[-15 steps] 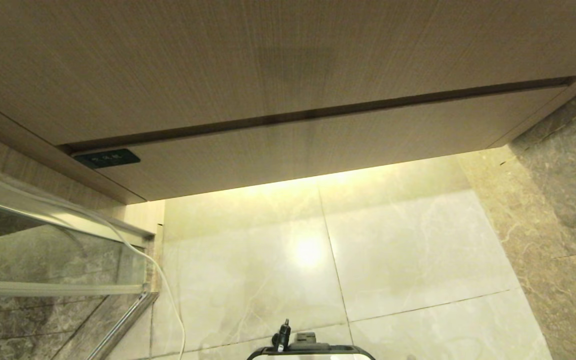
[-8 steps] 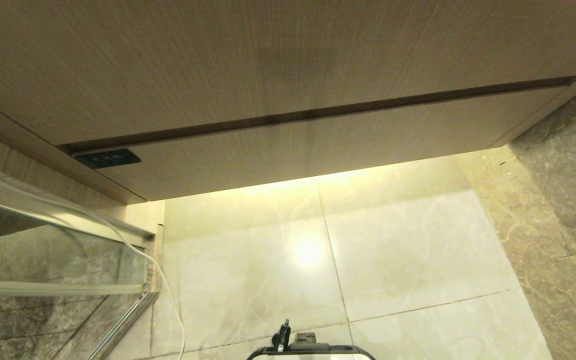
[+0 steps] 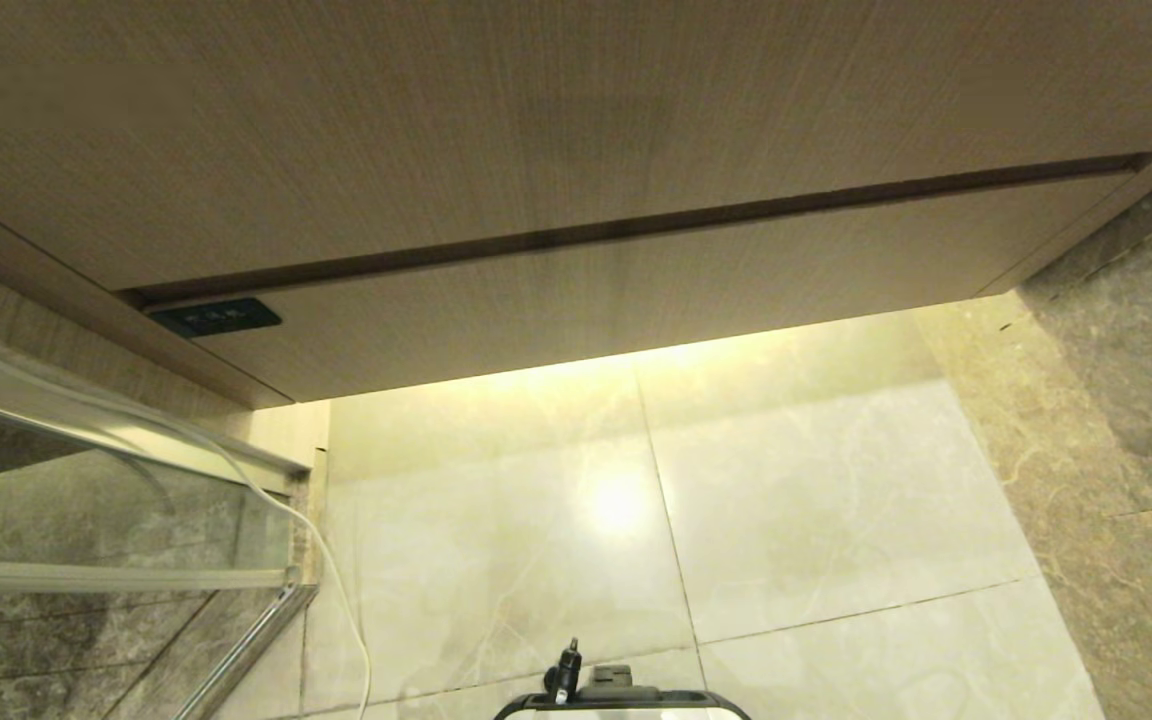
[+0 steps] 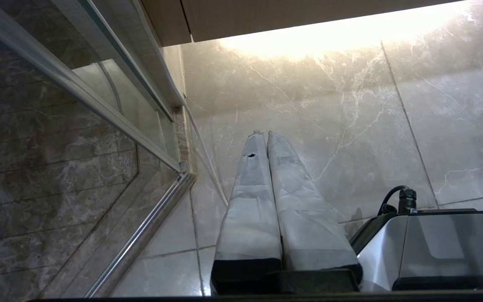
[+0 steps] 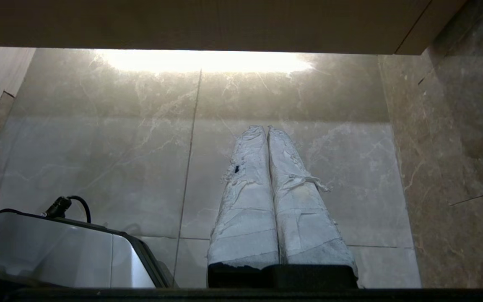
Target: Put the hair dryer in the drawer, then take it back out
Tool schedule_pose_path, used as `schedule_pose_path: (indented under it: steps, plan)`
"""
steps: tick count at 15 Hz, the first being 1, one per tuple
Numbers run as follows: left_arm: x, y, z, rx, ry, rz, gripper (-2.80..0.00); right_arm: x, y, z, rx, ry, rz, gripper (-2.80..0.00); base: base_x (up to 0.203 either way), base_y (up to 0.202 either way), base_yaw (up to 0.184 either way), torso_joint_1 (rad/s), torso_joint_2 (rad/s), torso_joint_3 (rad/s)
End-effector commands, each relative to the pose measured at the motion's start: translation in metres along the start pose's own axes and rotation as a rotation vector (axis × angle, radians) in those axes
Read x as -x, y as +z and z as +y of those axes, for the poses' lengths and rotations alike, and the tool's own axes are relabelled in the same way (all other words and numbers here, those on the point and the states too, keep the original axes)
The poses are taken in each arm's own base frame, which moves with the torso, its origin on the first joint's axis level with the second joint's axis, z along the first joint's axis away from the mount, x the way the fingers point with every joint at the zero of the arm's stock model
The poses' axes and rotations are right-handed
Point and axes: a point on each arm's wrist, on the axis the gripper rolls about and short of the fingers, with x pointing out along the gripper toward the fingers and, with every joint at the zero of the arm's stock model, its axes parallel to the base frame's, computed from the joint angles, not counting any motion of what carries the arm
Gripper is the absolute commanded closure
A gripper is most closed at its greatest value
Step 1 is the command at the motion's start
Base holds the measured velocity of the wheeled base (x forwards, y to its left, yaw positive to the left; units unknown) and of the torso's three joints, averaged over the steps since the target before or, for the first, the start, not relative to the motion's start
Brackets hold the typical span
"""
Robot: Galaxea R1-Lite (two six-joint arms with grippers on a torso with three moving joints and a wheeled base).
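- Right gripper [image 5: 266, 128]: fingers pressed together, holding nothing, pointing down at the floor [image 5: 141, 138] in front of the cabinet
- Left gripper [image 4: 265, 133]: fingers also together and empty, hanging over the floor just beside the glass door [image 4: 78, 96]
- Neither gripper shows in the head view; only the front edge of the robot base [image 3: 626, 700] sits at the bottom of it
- A white cable [image 3: 336, 590] runs down along the glass door frame to the floor on the left
- Drawer [image 3: 636, 290]: its plain wood-grain front sits flush with the cabinet, closed, under the taller panel [image 3: 536, 120], with a dark seam between them
- A small dark label [image 3: 216, 317] sits at the drawer front's left end
- A warm light glows on the tiles just under the drawer
- Hair dryer: not visible in any view
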Motion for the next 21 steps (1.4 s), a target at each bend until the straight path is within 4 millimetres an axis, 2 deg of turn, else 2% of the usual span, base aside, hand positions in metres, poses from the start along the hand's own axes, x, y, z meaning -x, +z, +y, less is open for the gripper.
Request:
schedule_pose_path:
  steps: [1,4,21]
  plan:
    - [-0.0001,-0.0004,0.0,0.0,0.0,0.001,0.0,0.0015,-0.0119,0.0016,-0.012,0.002,0.004,0.0,0.0,0.0,0.0,0.0,0.0,0.0]
    - [-0.0001,-0.0002,0.0,0.001,0.0,0.0,0.0,0.0018,-0.0189,0.0025,-0.074,0.005,0.073,0.0,0.0,0.0,0.0,0.0,0.0,0.0]
    - [-0.0001,-0.0004,0.0,0.001,0.0,0.001,0.0,0.0017,-0.0187,0.0024,-0.073,0.003,0.071,0.0,0.0,0.0,0.0,0.0,0.0,0.0]
